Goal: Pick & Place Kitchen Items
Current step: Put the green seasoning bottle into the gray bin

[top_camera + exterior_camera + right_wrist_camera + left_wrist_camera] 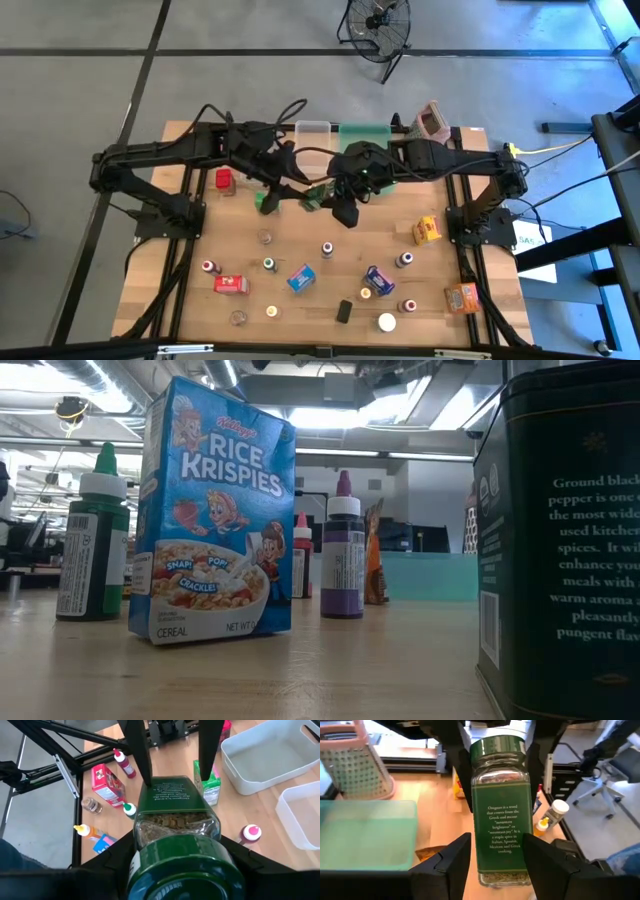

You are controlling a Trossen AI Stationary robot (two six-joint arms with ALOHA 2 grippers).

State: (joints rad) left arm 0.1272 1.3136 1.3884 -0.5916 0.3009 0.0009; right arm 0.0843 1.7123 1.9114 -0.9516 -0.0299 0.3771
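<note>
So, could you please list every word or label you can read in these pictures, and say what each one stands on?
"Kellogg's RICE KRISPIES", "SNAP! CRACKLE! POP!", "CEREAL": blue cereal box, low view.
"Ground black pepper is one of the most wide... used kitchen spices": dark tin, cut off at the edge.
"Oregano is a word that comes from the Greek...": green oregano jar; the rest is too small.
Labels on the green-capped bottle and purple bottle: too small to read.

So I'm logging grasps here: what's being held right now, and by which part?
One green-labelled oregano jar, held by both grippers at once: left gripper clamps the base end, right gripper clamps the end with the green lid.
</note>
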